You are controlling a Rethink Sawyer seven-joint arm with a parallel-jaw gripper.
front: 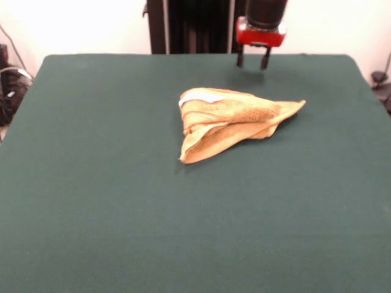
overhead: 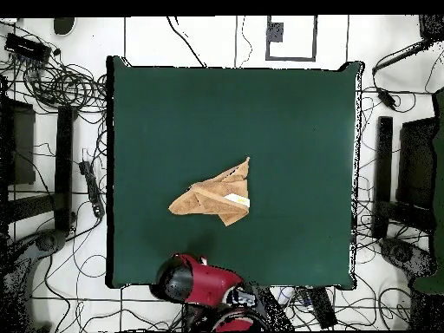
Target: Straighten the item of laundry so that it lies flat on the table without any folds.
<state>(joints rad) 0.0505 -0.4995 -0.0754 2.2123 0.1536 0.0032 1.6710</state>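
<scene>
1. The golden-tan terry-cloth towel (front: 229,122) lies folded into a wedge near the middle of the dark green felt table (front: 91,201).
2. The red-and-black claw (front: 253,59) hovers beyond it, empty, fingers widely parted, positioned over bare table.

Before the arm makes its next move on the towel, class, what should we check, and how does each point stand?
1. Towel lying flat: not ok, it is bunched into a folded wedge.
2. Towel fully on the table: ok.
3. End effector open: ok, both fingers apart, holding nothing.
4. End effector clear of the towel: ok, it hangs behind it, not touching.
5. White label visible: ok, on top.
6. Free corner to grasp: ok, a point sticks out.
</scene>
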